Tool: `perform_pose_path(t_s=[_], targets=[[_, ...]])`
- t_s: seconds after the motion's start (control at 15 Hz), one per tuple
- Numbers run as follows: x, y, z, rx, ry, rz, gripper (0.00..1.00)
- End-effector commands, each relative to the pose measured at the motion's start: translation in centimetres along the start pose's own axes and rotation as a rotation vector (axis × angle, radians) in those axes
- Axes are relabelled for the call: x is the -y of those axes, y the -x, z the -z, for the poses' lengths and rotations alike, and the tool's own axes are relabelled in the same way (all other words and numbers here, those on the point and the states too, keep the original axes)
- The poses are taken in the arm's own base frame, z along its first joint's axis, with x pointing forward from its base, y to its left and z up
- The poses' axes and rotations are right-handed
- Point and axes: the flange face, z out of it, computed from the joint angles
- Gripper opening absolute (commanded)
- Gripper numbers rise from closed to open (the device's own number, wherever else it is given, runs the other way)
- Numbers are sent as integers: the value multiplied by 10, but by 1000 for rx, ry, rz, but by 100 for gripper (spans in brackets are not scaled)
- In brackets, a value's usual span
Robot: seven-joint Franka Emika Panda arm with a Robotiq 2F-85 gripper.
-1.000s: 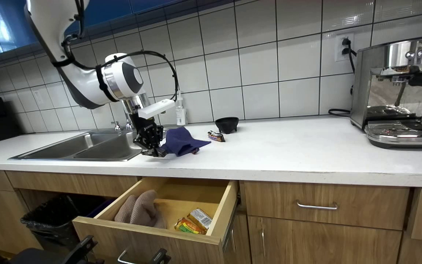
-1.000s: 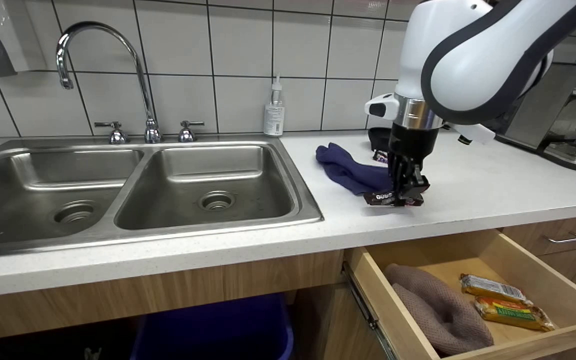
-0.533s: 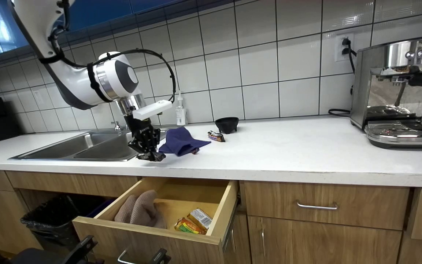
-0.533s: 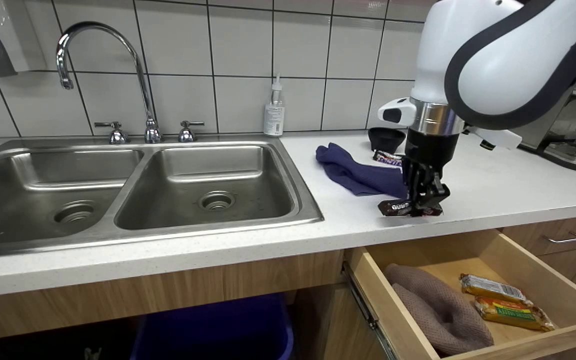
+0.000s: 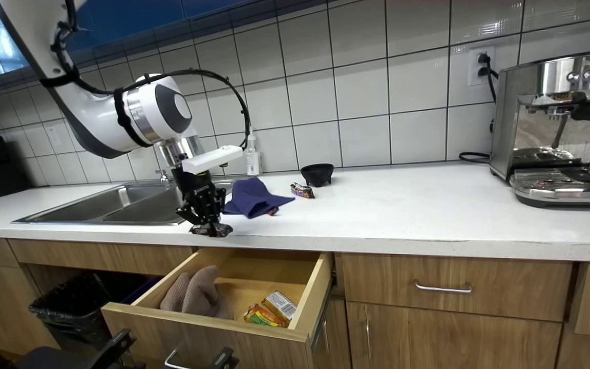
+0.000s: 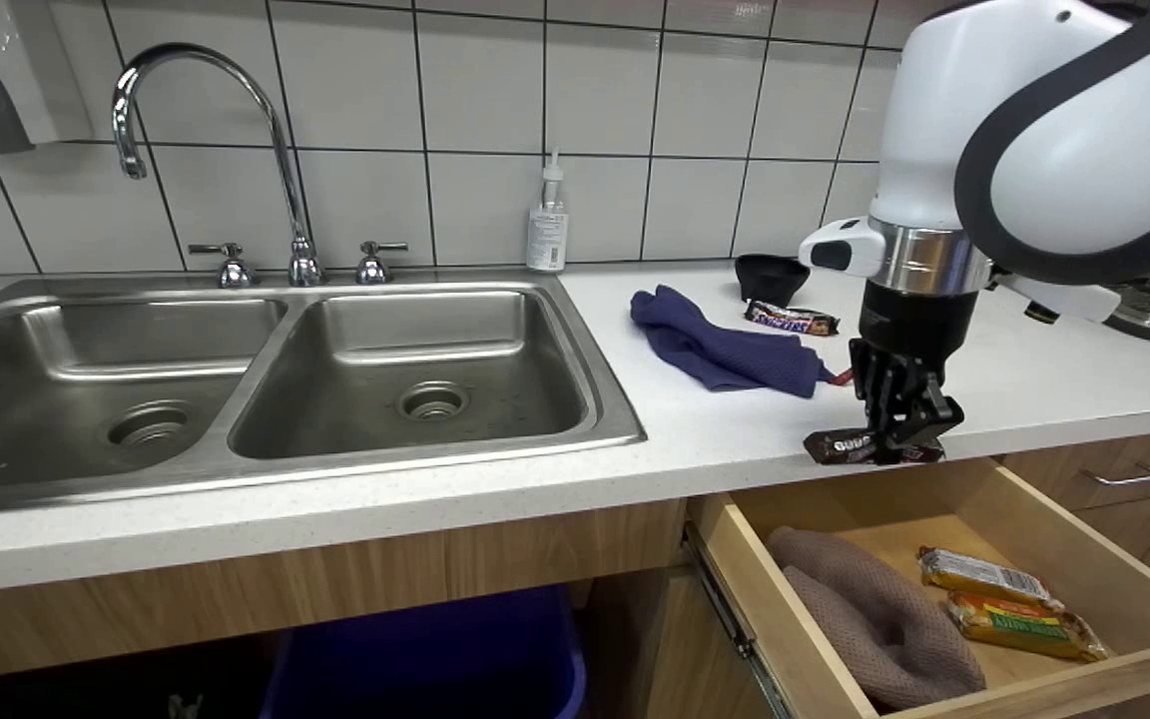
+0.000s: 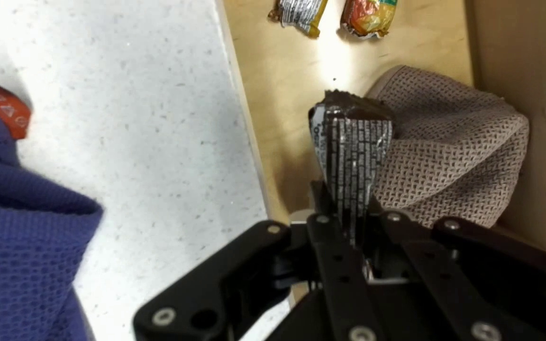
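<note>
Bar [image 7: 353,147] is already lifted, held in your narrowed gripper [image 7: 349,203]; setting it down seems left for you. Two snacks [image 6: 1019,627] lie inside the drawer [image 5: 264,351], candy [image 6: 790,319] on the counter [image 5: 428,205].

Triangle sign [image 7: 9,110] on red towel tag [image 7: 1,103]
</note>
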Motion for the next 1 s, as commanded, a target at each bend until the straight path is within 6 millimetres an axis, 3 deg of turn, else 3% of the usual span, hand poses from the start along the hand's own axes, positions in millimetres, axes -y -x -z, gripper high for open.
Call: perform_pose_path(t_s=[0.0,0.93], targets=[[14,19,5,26,12,-22,4],[18,67,-41,58,7,-157,4]])
